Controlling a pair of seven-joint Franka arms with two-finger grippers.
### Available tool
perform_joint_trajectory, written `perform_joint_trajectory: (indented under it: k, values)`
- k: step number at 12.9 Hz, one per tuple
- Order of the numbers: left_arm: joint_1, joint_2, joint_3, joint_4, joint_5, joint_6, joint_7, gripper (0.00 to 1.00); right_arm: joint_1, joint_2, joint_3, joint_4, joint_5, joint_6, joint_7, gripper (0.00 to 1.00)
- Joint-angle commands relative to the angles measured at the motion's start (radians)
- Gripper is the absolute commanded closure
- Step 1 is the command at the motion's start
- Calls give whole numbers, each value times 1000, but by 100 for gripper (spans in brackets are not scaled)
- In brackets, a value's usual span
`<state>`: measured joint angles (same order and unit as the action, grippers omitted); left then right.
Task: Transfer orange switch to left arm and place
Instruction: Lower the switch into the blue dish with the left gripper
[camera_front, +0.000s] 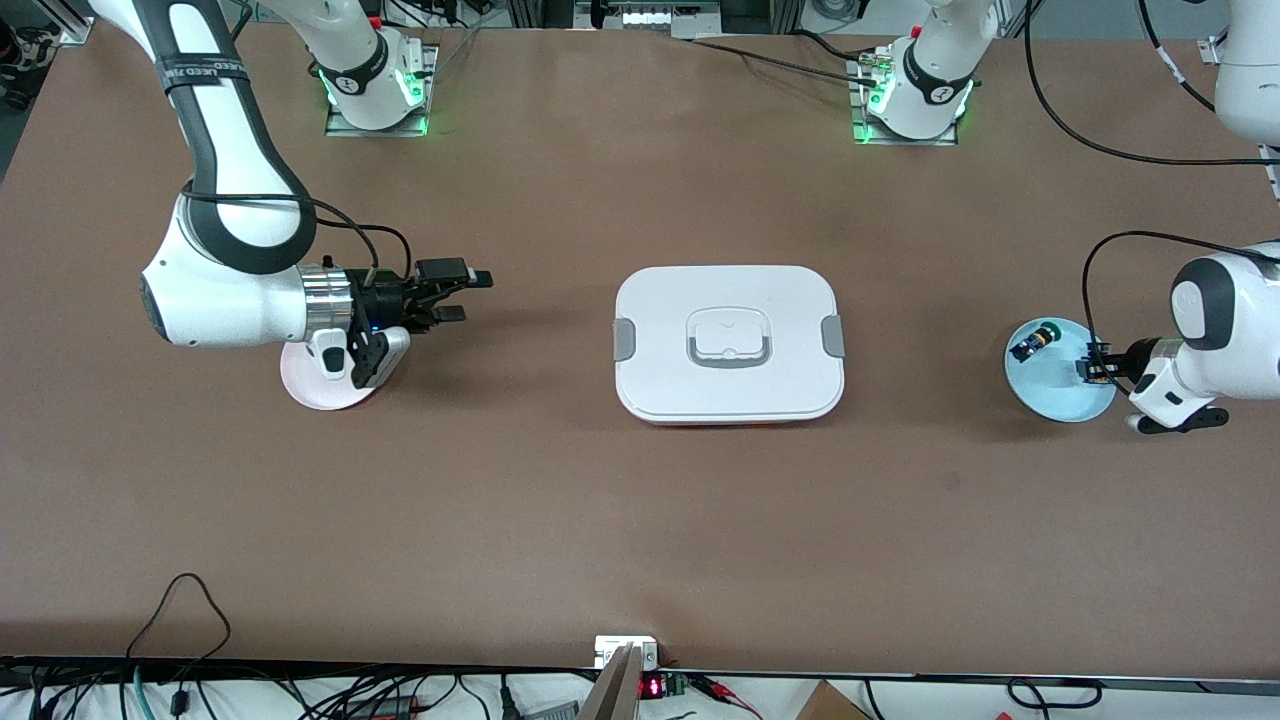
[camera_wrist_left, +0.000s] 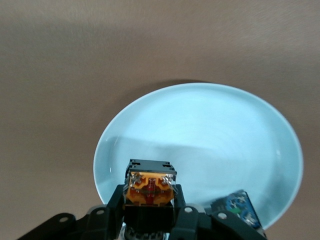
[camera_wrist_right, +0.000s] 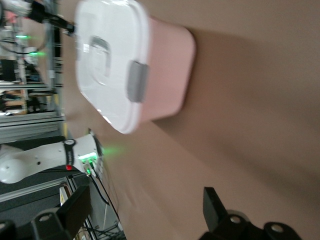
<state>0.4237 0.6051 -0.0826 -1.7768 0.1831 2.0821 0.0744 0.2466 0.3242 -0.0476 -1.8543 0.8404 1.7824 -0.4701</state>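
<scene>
My left gripper (camera_front: 1095, 366) is shut on the orange switch (camera_wrist_left: 150, 186), whose tan and brass end and black body show between the fingers in the left wrist view. It holds the switch just above the blue plate (camera_wrist_left: 200, 140), at the left arm's end of the table. The white box (camera_front: 728, 343) with grey clips lies at the table's middle and also shows in the right wrist view (camera_wrist_right: 117, 60). My right gripper (camera_front: 468, 297) is open and empty, tilted downward in the air beside the pink plate (camera_front: 305, 388), with its fingers pointing toward the box.
A small black switch with blue and green parts (camera_front: 1034, 341) lies on the blue plate (camera_front: 1060, 395), on the side toward the box. It also shows in the left wrist view (camera_wrist_left: 239, 207). Cables cross the table near the left arm's base.
</scene>
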Motion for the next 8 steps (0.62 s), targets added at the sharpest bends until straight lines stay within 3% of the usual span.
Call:
perform_joint_trajectory:
  k: [1, 3, 4, 6, 8]
  values:
    - [16, 33, -22, 27, 30, -5, -18, 95, -3, -17, -17, 1, -153, -52, 154, 0]
    - [17, 45, -22, 22, 32, 28, -4, 91, -12, -17, -55, 15, -245, -107, 173, 0]
    - [17, 53, -20, 22, 32, 41, 20, 84, -12, -17, -70, 17, -304, -122, 174, 0]
    - [17, 56, -20, 23, 29, 53, 59, 51, -12, -19, -78, 33, -445, -156, 238, 0]
    - [17, 53, -20, 26, 27, 53, 61, 3, -1, -21, -77, 73, -562, -198, 371, 0]
